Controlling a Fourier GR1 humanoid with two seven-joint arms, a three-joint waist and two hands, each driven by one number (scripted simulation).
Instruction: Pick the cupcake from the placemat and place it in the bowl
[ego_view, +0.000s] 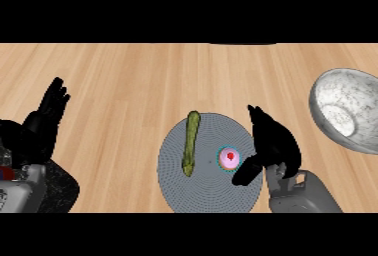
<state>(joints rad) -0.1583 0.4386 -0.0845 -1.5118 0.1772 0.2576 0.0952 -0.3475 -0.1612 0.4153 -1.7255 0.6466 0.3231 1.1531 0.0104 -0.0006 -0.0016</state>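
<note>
Wood-grain worktop; round, grey, ribbed mat at its near edge; pink-iced cupcake in a teal wrapper right of the mat's centre; long green stalk to its left; right hand just right of it, fingers straight, holding nothing; glossy marbled bowl at the right edge; left hand open at the left edge.
</note>
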